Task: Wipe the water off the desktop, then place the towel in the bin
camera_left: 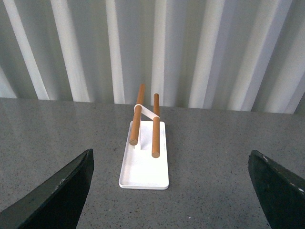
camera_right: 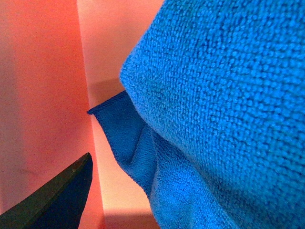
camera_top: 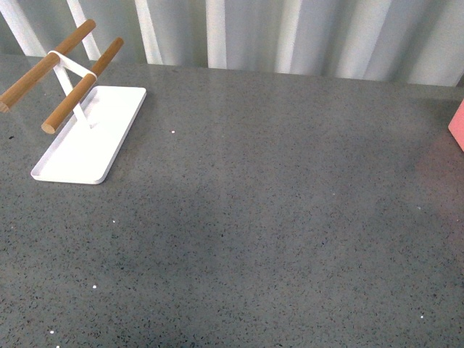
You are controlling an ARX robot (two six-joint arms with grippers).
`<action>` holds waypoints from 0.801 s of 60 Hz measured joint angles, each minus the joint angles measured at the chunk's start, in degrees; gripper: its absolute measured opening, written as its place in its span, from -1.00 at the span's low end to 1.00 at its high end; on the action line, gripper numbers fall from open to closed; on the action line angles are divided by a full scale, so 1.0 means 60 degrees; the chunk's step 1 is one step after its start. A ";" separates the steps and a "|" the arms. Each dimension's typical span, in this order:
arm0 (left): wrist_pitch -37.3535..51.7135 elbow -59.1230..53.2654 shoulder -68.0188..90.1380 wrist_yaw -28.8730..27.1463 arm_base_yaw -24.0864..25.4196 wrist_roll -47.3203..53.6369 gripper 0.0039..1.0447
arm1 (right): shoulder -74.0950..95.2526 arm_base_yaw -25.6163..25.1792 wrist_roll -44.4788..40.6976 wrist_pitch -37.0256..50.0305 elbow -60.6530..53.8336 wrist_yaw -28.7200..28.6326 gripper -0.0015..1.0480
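Note:
The dark grey speckled desktop (camera_top: 254, 217) fills the front view; neither arm shows there. The salmon-pink bin (camera_top: 457, 125) shows only as a corner at the right edge. In the right wrist view the blue fluffy towel (camera_right: 214, 109) lies bunched inside the pink bin (camera_right: 43, 95), very close to the camera. My right gripper is open; one dark finger (camera_right: 57, 200) shows beside the towel, the other is hidden behind it. My left gripper (camera_left: 171, 191) is open and empty above the desktop (camera_left: 214, 191), facing the white tray.
A white flat tray (camera_top: 87, 138) with two wooden bars (camera_top: 80, 87) on a white stand sits at the back left; it also shows in the left wrist view (camera_left: 143, 167). A ribbed white wall (camera_top: 290, 32) runs behind the desktop.

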 joint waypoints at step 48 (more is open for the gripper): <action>0.0000 0.0000 0.0000 -0.0004 0.0000 0.0000 0.87 | -0.1151 -0.0047 -0.0561 -0.0718 0.1337 0.0444 0.86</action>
